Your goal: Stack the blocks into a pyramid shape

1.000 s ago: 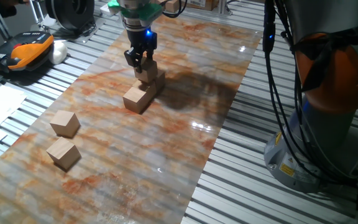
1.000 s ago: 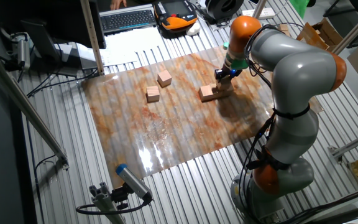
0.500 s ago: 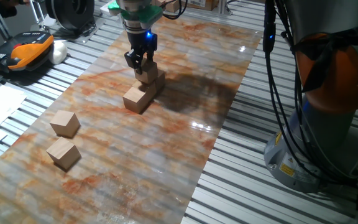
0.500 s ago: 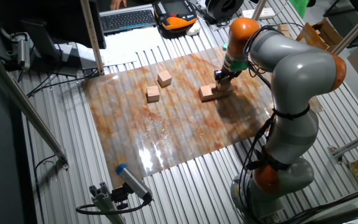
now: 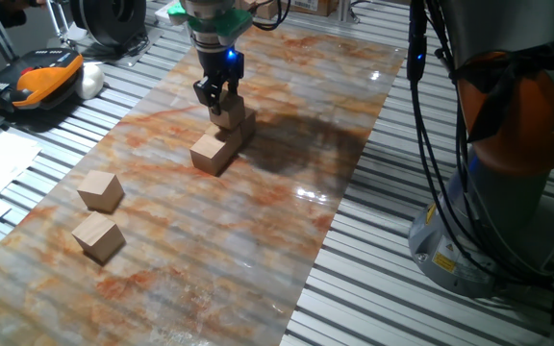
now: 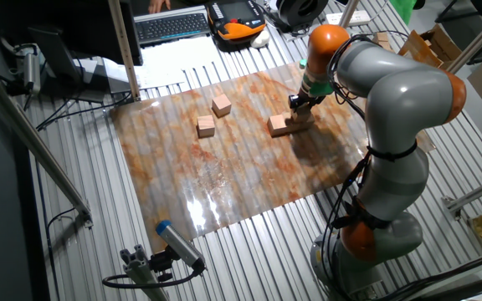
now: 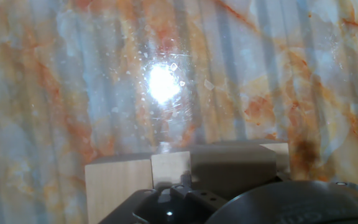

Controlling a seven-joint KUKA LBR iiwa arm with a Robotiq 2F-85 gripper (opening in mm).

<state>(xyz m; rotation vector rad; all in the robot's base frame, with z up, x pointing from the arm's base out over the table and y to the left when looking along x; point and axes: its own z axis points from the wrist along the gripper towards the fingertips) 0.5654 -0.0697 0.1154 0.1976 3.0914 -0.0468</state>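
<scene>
While the pincer [image 5: 218, 100] was closed on a block [image 5: 227, 112] above the row [image 5: 221, 144], releasing needed both blocks underneath supporting it.

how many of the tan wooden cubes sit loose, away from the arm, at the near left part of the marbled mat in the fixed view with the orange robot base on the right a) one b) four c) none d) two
d) Two plain tan wooden cubes lie apart from the rest on the shiny marbled mat, while the end effector is over at the cluster of stacked cubes.
</scene>
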